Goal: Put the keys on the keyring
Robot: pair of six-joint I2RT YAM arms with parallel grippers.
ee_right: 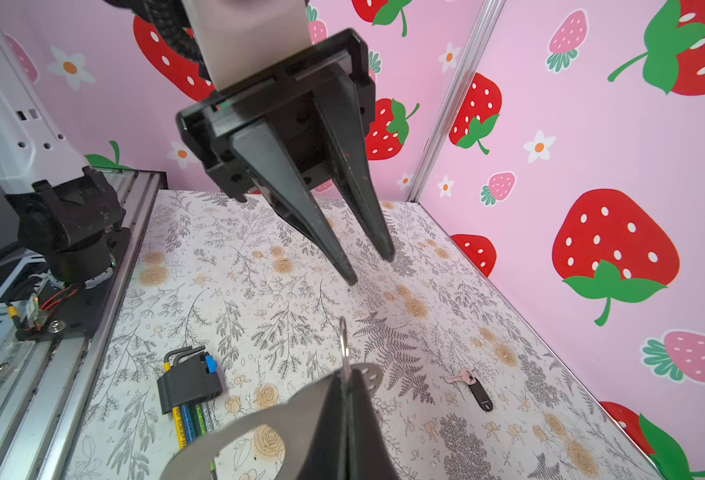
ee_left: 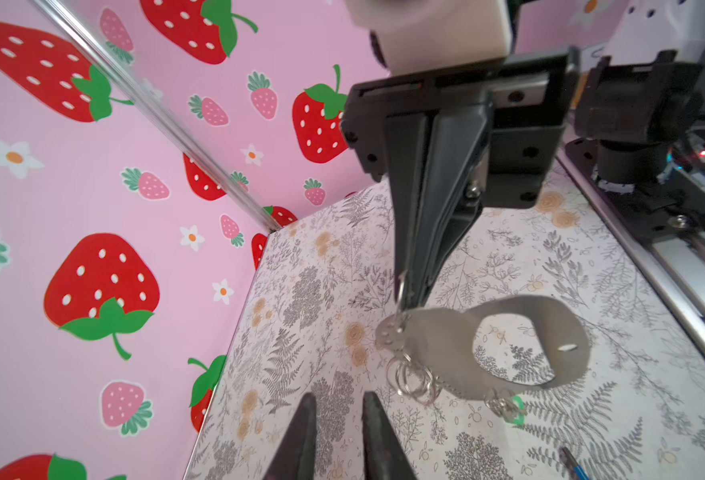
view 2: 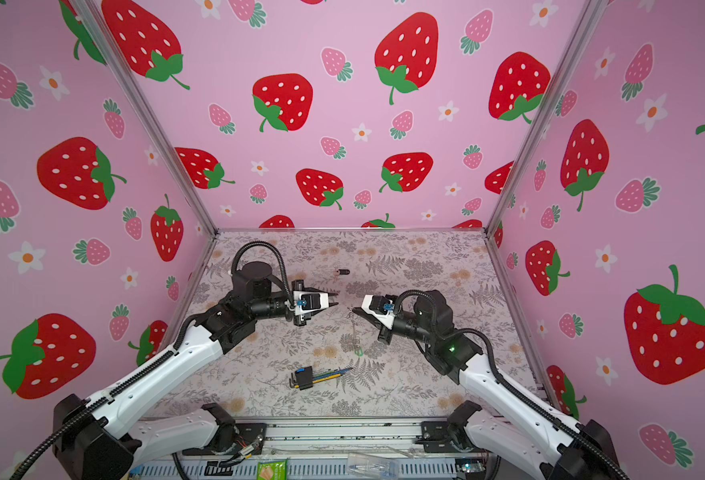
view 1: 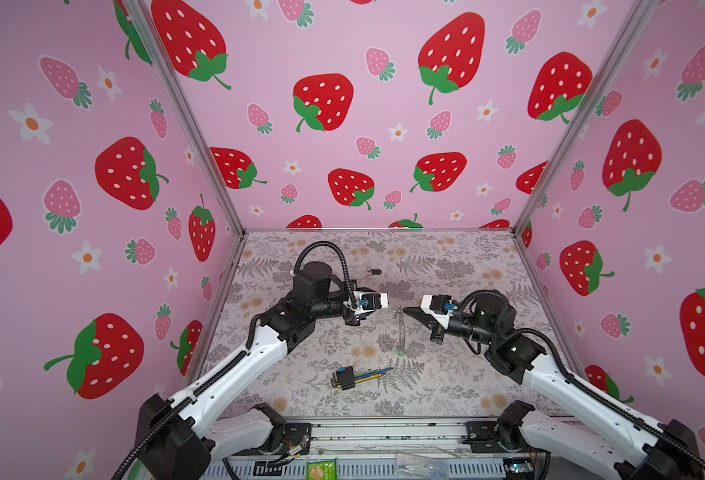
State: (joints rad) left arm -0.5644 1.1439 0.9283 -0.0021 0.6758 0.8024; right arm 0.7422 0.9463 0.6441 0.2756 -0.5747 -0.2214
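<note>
The right gripper (view 1: 404,309) pinches 1 small silvery ring (ee_right: 343,332) of the grey-brown leather-like strap keyring (ee_left: 529,345), hanging it mid-air, likely so the parted, empty left gripper (ee_right: 369,268) can thread the black-tagged silvery key (ee_right: 473,388) lying well apart on the floral table (view 1: 446,395).

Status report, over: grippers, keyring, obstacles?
Left gripper open, empty. Right gripper shut on keyring, hanging. Black-tag key loose on table. Hex wrench set lies aside.
</note>
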